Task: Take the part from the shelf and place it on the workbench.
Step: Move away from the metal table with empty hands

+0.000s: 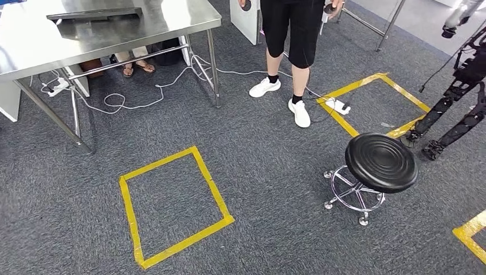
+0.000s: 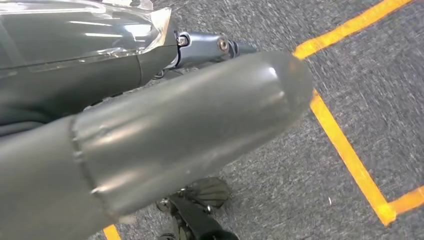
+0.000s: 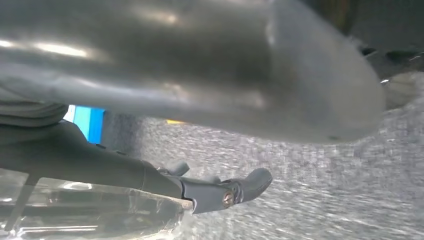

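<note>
Steel workbench [image 1: 114, 34] sits upper left of frame. Left hand [image 2: 165, 135] and right hand [image 3: 200, 85] hang over carpet; neither grasps anything.

I'm counting one steel workbench [image 1: 34, 43] at upper left, one black stool [image 1: 381, 162] at right, three yellow tape squares, the full one [image 1: 172, 206] at lower centre, and one person [image 1: 292, 34] standing at top centre.
</note>
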Controlling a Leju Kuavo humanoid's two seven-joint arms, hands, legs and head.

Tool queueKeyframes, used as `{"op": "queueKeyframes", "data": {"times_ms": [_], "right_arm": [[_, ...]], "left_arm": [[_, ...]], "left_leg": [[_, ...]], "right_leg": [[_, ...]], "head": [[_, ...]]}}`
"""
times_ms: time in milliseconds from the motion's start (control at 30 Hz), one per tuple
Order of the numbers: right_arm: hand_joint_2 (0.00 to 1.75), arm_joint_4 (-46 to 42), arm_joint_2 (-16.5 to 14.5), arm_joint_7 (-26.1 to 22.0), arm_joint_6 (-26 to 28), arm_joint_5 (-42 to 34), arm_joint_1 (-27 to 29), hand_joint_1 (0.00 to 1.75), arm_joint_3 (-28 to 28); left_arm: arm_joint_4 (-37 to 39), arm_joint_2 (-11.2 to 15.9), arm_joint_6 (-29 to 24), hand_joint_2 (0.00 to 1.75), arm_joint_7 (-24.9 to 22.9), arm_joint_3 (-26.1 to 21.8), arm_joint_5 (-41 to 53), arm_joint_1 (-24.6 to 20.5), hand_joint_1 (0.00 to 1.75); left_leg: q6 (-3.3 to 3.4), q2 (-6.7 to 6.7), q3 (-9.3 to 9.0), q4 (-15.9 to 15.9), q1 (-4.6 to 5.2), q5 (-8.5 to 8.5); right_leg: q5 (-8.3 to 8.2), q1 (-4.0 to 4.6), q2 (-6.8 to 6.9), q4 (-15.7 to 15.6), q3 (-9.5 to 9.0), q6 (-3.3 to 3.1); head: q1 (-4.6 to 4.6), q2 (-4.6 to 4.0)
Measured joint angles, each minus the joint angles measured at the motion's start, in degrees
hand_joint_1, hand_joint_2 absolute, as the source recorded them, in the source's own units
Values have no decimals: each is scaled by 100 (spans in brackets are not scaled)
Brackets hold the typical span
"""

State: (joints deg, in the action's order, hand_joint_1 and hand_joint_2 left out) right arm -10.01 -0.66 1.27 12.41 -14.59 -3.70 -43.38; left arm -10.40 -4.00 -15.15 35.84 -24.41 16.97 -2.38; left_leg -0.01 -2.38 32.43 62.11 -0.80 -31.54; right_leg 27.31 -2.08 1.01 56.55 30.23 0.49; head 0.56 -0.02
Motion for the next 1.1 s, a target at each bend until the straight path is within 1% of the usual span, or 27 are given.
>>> {"op": "queueKeyframes", "data": {"times_ms": [33, 67, 100, 133, 167, 200, 267, 333, 400, 433, 467, 533, 600, 633, 667, 700, 767, 800, 833, 867, 900, 933, 967, 1000, 1033, 1067, 1100], "right_arm": [[0, 1, -3, 0, 0, 2, -4, 0, -3], [0, 1, -8, -1, 0, 4, -5, 0, -8], [0, 2, -12, -1, 0, 4, -2, 0, -16], [0, 2, -14, -1, 0, 4, 5, 0, -24], [0, 2, -15, -1, 0, 4, 11, 0, -31], [0, 2, -16, -1, 0, 4, 13, 0, -37], [0, 2, -20, -1, 0, 5, -4, 0, -43], [0, 2, -22, -2, 0, 8, -29, 0, -53], [0, 7, -18, -2, -1, 15, -18, 0, -73], [0, 10, -15, -2, -2, 20, -4, 0, -84], [0, 15, -13, 1, -3, 28, 6, 0, -95], [0, 19, -13, 4, -11, 45, -1, 0, -108], [0, 20, -9, 19, -29, 56, -13, 0, -119], [0, 20, 0, 42, -41, 57, -14, 0, -123], [0, 21, 10, 72, -50, 54, -13, 0, -127], [0, 24, 24, 109, -58, 44, -11, 0, -127], [0, 29, 43, 173, -58, 17, -28, 0, -127], [0, 32, 50, 194, -55, 2, -45, 0, -127], [0, 32, 52, 212, -48, -10, -58, 0, -127], [0, 33, 54, 234, -42, -22, -61, 0, -127], [0, 34, 51, 258, -37, -33, -53, 0, -127], [0, 34, 40, 285, -33, -41, -37, 0, -127], [0, 35, 31, 308, -33, -46, -26, 0, -127], [0, 37, 22, 324, -37, -47, -26, 0, -127], [0, 38, 14, 336, -45, -45, -36, 0, -127], [0, 39, 13, 352, -58, -41, -48, 0, -127], [0, 39, 11, 368, -76, -33, -58, 0, -127]], "left_arm": [[0, -2, -1, 0, -1, -2, 0, 13, 0], [0, -1, -2, 0, -3, -5, -1, 26, 0], [0, -1, -2, 0, -3, -8, -1, 35, 0], [0, -1, -2, 0, -4, -10, -1, 38, 0], [0, -2, -2, 0, -4, -12, -1, 38, 0], [0, -2, -2, 0, -4, -16, -2, 38, 0], [2, -2, -2, 0, -4, -25, -2, 42, 0], [4, -2, -5, 0, -6, -31, -4, 48, 0], [4, -4, -15, 0, -8, -33, -7, 45, 0], [3, -8, -27, 0, -8, -34, -9, 39, 0], [2, -13, -39, 0, -9, -36, -10, 33, 0], [0, -22, -66, 0, -29, -41, -15, 37, 0], [0, -24, -70, 0, -90, -51, -22, 48, 0], [0, -23, -57, 0, -130, -55, -24, 45, 0], [0, -23, -31, 0, -175, -58, -21, 40, 0], [0, -23, 3, 0, -214, -59, -15, 36, 0], [0, -24, 74, 0, -280, -58, 3, 32, 0], [0, -24, 104, 0, -302, -57, 13, 33, 0], [0, -22, 129, 0, -323, -57, 26, 28, 0], [-1, -20, 155, 0, -346, -57, 40, 16, 0], [-2, -18, 174, 0, -371, -57, 55, -4, 0], [-4, -10, 192, 0, -396, -57, 72, -29, 0], [-7, -4, 207, 0, -419, -57, 85, -45, 0], [-8, 3, 218, 0, -440, -56, 95, -51, 0], [-8, 9, 227, 0, -464, -56, 99, -45, 0], [-7, 11, 234, 0, -496, -55, 99, -32, 0], [-7, 13, 238, 0, -537, -55, 97, -22, 0]], "left_leg": [[-15, 149, 145, 376, -6, -247], [-23, 207, 294, 761, -12, -448], [-29, 229, 398, 1044, -20, -551], [-35, 238, 416, 1141, -35, -538], [-38, 249, 325, 1002, -55, -408], [-42, 296, 144, 667, -83, -202], [-48, 552, -234, -103, -139, 120], [-36, 711, -362, -434, -139, 187], [34, 599, -339, -456, -88, 209], [90, 527, -330, -475, -70, 243], [151, 450, -313, -497, -57, 277], [246, 276, -270, -524, -34, 328], [292, 84, -221, -523, 1, 350], [300, -7, -199, -521, 15, 359], [304, -89, -185, -520, 26, 367], [303, -163, -180, -520, 37, 372], [282, -301, -196, -505, 72, 373], [260, -368, -202, -499, 94, 371], [234, -433, -208, -490, 114, 371], [207, -505, -207, -483, 130, 372], [182, -565, -211, -484, 126, 375], [146, -530, -208, -456, 112, 354], [107, -406, -179, -370, 93, 274], [68, -222, -110, -188, 69, 128], [31, -10, 10, 107, 43, -73], [7, 129, 161, 478, 26, -284], [-12, 196, 307, 832, 9, -438]], "right_leg": [[-23, 12, -62, 2, 24, -28], [-41, 19, -127, 5, 48, -41], [-55, 24, -202, 9, 67, -39], [-66, 24, -280, 13, 76, -30], [-75, 18, -360, 17, 77, -16], [-83, 11, -441, 23, 75, -1], [-100, 20, -591, 47, 98, 43], [-142, 33, -719, 65, 175, 128], [-201, 31, -819, 50, 265, 233], [-199, 30, -755, 75, 315, 262], [-135, 39, -621, 185, 399, 265], [170, 49, -291, 755, 689, 197], [490, 55, -188, 1501, 1012, 149], [551, 56, -177, 1694, 1060, 162], [532, 57, -163, 1668, 986, 194], [447, 62, -122, 1413, 784, 229], [255, 116, 165, 577, 223, 246], [189, 150, 299, 252, 17, 222], [154, 181, 387, 63, -80, 186], [134, 204, 378, -3, -88, 154], [112, 185, 301, 5, -66, 117], [88, 148, 237, -5, -61, 88], [63, 111, 173, -15, -60, 54], [31, 71, 113, -26, -61, 8], [3, 52, 49, -27, -53, -27], [-23, 55, -24, -23, -24, -58], [-46, 58, -102, -20, -7, -73]], "head": [[7, 0], [6, 0], [5, -1], [7, -1], [5, -1], [6, -1], [9, -1], [5, 0], [0, 1], [-3, 1], [-17, 1], [-54, 0], [-75, 0], [-77, 0], [-80, 0], [-81, 0], [-96, 0], [-99, 1], [-100, 1], [-100, 2], [-93, 2], [-91, 1], [-86, 1], [-80, 0], [-75, 0], [-68, 1], [-68, 1]]}}
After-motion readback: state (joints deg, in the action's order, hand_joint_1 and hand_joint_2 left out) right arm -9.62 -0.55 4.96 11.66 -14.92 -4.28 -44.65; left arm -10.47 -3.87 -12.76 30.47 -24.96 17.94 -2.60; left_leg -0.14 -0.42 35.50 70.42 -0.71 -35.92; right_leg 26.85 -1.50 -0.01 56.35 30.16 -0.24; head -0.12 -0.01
